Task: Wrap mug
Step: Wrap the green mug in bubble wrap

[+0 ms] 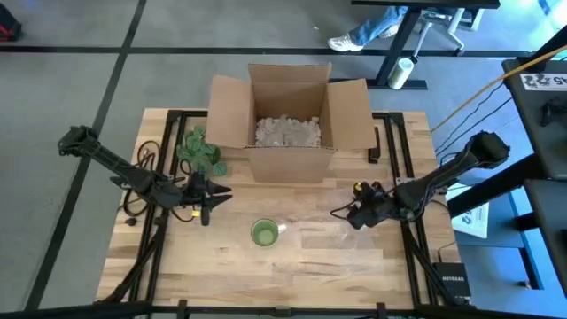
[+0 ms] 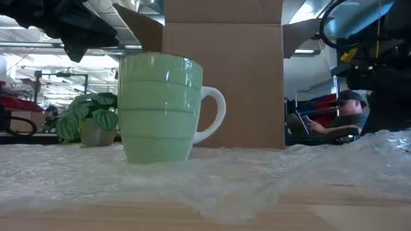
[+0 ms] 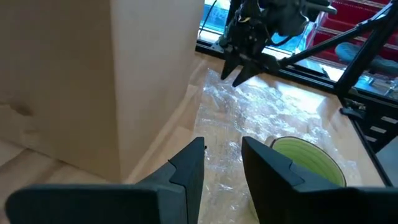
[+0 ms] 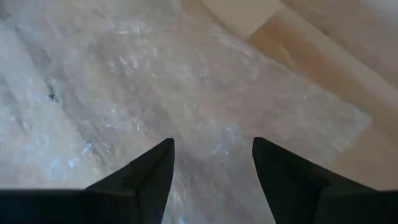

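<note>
We see a light wooden plank table (image 1: 221, 275) edged by a black metal frame. Directly on it lies a clear sheet of bubble wrap (image 1: 310, 232), and on that sheet stands a pale green ceramic mug with a white handle (image 1: 264, 233). Behind it we find an open brown cardboard box (image 1: 291, 120), with a small green leafy plant in a pot (image 1: 200, 151) just beside the box.

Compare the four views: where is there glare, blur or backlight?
Low view: the green mug is sharp, the room behind bright and soft. Left wrist view: the bubble wrap glints. Right wrist view: the wrap is hazy. High view: even light.
</note>
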Controlling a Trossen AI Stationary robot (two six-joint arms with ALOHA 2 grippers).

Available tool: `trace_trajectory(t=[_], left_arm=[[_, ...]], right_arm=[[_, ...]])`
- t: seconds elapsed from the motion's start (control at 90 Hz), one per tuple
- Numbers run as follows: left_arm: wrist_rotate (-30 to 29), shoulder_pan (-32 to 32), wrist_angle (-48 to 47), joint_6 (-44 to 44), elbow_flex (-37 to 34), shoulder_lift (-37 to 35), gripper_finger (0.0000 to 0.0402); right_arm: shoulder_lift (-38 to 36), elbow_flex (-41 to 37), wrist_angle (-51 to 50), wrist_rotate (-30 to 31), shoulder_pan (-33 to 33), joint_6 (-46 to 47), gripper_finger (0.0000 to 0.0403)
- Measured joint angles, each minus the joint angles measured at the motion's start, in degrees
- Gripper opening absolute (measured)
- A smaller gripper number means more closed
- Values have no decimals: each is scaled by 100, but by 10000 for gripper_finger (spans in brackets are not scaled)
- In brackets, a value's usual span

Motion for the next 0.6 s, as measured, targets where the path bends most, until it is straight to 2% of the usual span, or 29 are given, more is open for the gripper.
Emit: trace_trajectory(t=[0.222, 0.322, 0.422, 0.556, 0.6], left_arm=[[2, 0, 1, 17, 0, 0, 90], [2, 0, 2, 3, 0, 0, 90], [2, 0, 2, 1, 0, 0, 90], [2, 0, 9, 0, 0, 0, 90], [2, 0, 13, -19, 0, 0, 90]], right_arm=[[39, -333, 429, 108, 2, 197, 204], [39, -394, 536, 121, 2, 195, 185], [48, -406, 832, 26, -2, -40, 136], [52, -409, 1347, -89, 0, -434, 37], [50, -407, 1517, -82, 2, -541, 15]])
